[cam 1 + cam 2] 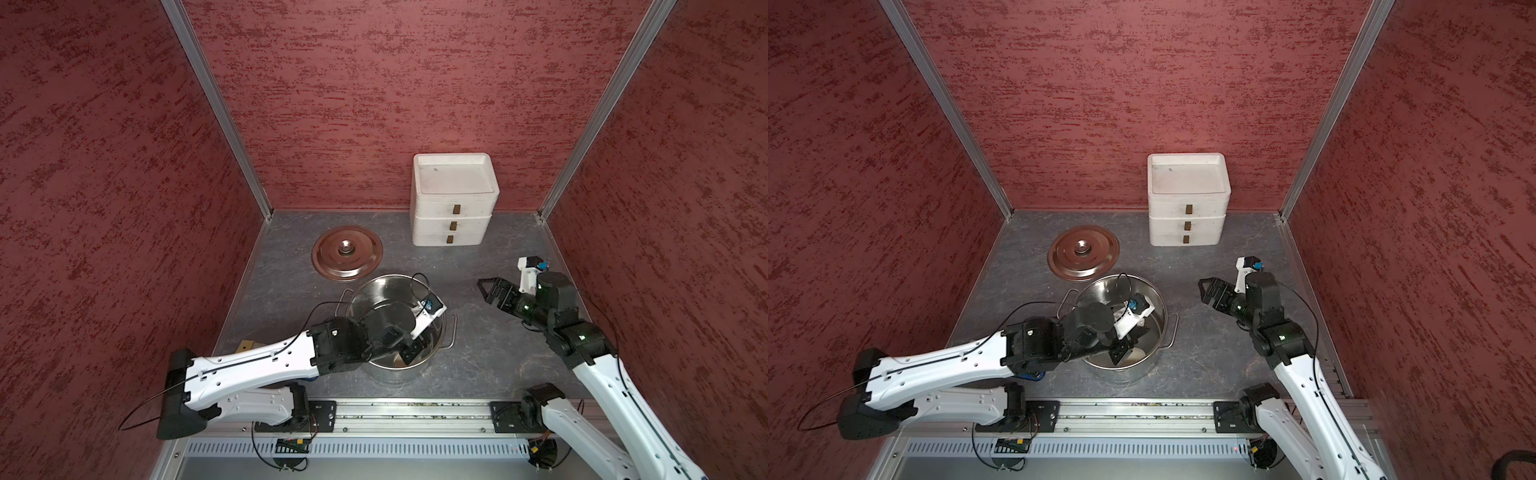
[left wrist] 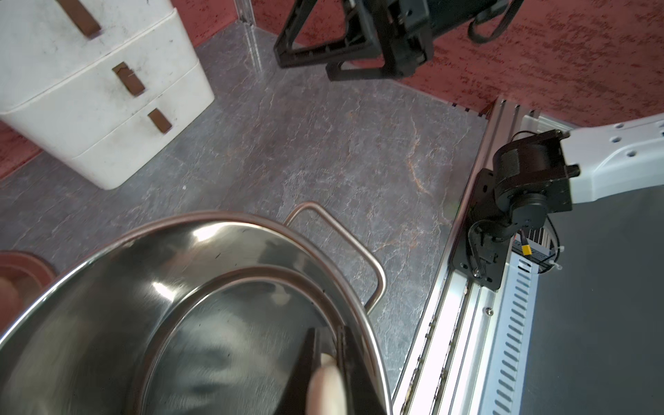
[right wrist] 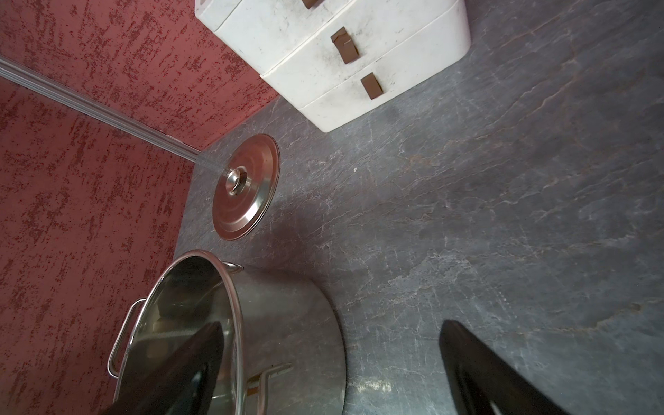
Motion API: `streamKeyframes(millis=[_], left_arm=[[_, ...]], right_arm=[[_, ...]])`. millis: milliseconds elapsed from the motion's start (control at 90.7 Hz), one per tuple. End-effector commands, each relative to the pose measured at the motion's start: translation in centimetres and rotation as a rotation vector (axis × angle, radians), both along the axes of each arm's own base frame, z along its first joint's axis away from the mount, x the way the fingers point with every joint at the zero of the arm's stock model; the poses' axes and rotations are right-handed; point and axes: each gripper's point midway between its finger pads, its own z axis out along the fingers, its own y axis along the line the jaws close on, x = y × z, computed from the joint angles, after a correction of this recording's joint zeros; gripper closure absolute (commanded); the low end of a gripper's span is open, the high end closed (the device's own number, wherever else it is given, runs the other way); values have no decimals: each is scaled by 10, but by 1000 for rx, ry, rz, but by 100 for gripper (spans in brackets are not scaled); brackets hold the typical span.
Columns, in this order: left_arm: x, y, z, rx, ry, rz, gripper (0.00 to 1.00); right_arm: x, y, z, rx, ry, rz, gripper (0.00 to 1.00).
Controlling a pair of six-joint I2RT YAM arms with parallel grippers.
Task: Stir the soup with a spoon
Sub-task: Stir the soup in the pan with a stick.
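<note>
The steel pot [image 1: 386, 286] [image 1: 1100, 291] stands open in the middle of the grey table. My left gripper [image 1: 409, 353] [image 1: 1121, 353] reaches down inside it, close to the right wall. In the left wrist view this gripper [image 2: 327, 332] is shut on the cream-white spoon [image 2: 325, 384], whose handle shows blurred between the fingers. The spoon's bowl shows in part. No soup shows; the pot's inside [image 2: 143, 269] looks like bare steel. My right gripper [image 1: 488, 289] [image 1: 1206, 289] [image 3: 330, 325] hangs open and empty to the right of the pot [image 3: 287, 323], above the table.
The pot's lid [image 1: 347, 252] lies flat behind the pot to the left. A white three-drawer unit [image 1: 455, 199] stands against the back wall. A yellow-brown packet [image 1: 245, 345] peeks out by the left arm. Red walls enclose three sides; a metal rail [image 1: 415, 411] runs along the front.
</note>
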Motion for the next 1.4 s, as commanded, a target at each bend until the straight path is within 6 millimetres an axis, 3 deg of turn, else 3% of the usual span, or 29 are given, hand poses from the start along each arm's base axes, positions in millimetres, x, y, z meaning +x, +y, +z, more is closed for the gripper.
streamKeyframes(millis=[0, 187, 463, 661, 948, 1025, 1146, 1234, 1389], left_arm=[[2, 38, -14, 56, 38, 111, 100], [32, 93, -18, 36, 62, 287, 100], [85, 123, -10, 19, 21, 414, 100], [139, 102, 9, -62, -53, 436, 100], [184, 29, 22, -110, -82, 288, 100], [184, 5, 24, -108, -91, 220, 100], [167, -30, 28, -115, -103, 100, 100], [140, -52, 30, -103, -118, 8, 100], [87, -66, 25, -85, -87, -85, 100]], right_arm=[[0, 6, -1, 15, -12, 30, 2], [-3, 4, -4, 17, -8, 16, 1], [1, -12, 2, -52, -19, -50, 2], [2, -15, 5, -84, -18, -58, 2], [3, -19, 16, -96, -46, -70, 2], [3, -19, 19, -109, -50, -61, 1], [4, -18, 21, -123, -56, -48, 2], [5, -17, 21, -124, -56, -46, 2], [11, -12, 18, -123, -47, -25, 2]])
